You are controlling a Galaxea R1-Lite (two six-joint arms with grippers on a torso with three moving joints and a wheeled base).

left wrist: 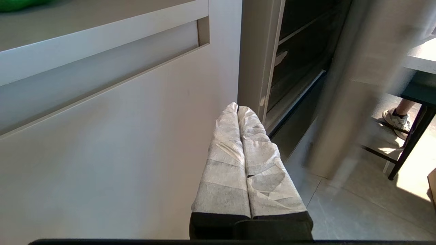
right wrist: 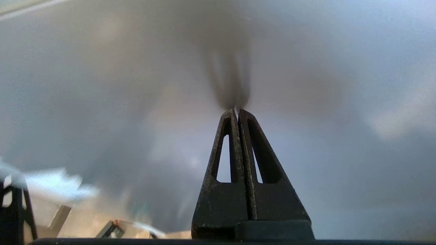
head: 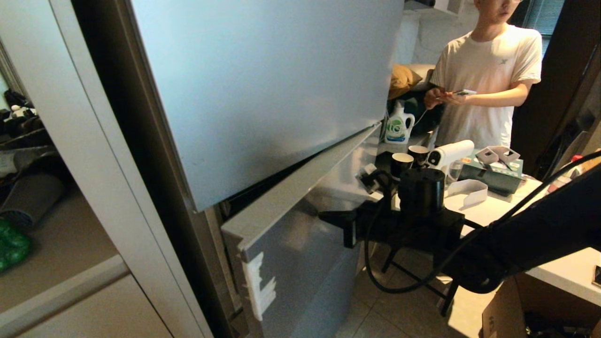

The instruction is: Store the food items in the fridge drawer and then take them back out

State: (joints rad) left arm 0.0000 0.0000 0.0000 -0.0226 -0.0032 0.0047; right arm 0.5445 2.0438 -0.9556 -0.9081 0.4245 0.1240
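Observation:
A glossy green plastic bag lies on the beige cabinet's shelf at the far left; its edge also shows as green plastic (left wrist: 20, 3) in the left wrist view. The fridge drawer is hidden behind the silver-grey lower fridge door (head: 300, 263), which stands slightly ajar below the upper door (head: 263, 84). My right gripper (head: 325, 217) is shut and empty, its tip right at the lower door's face; the right wrist view shows the gripper (right wrist: 237, 110) meeting its own reflection. My left gripper (left wrist: 237, 106), wrapped in white tape, hangs shut and idle beside the cabinet front.
A person in a white t-shirt (head: 488, 80) stands behind a white table (head: 568, 270) at the right, holding a phone. Cups (head: 402, 162), a detergent bottle (head: 399, 124) and boxes sit on the table. A cardboard box (head: 504, 310) stands on the tiled floor below.

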